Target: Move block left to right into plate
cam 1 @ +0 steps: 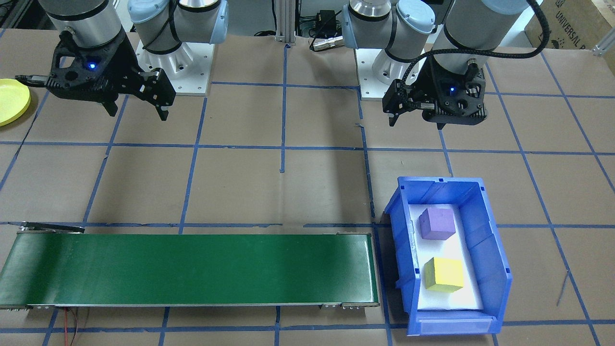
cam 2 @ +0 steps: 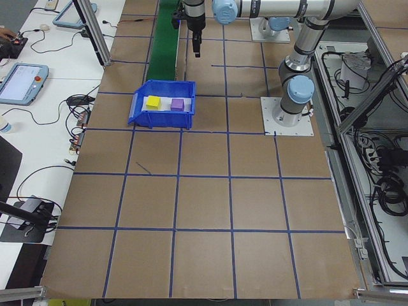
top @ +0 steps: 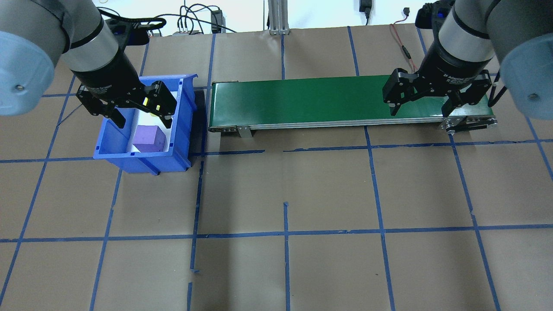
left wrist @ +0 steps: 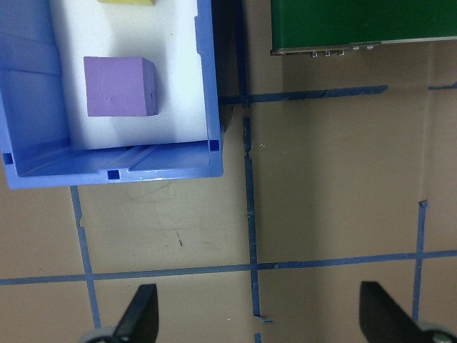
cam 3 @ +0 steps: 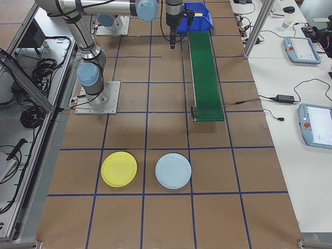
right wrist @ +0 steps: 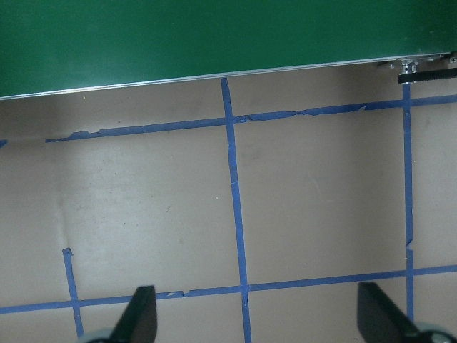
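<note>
Purple block (cam 1: 436, 223) & yellow block (cam 1: 443, 274) in bin (cam 1: 485, 240) look like foam — light, squashy; pinch flat sides mid-height. Both arms' jaws wide, empty — plate (cam 3: 119, 168) well apart.

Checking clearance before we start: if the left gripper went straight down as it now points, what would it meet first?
Probably bare table: the left gripper points down beside the bin, with nothing between its open fingers.

Two blocks (cam 1: 436, 223), two plates (cam 3: 119, 169), one bin (cam 1: 485, 240), one conveyor (cam 1: 192, 269)

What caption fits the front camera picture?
Both hands, left and right, hover open; purple block and yellow block wait in blue bin.
</note>
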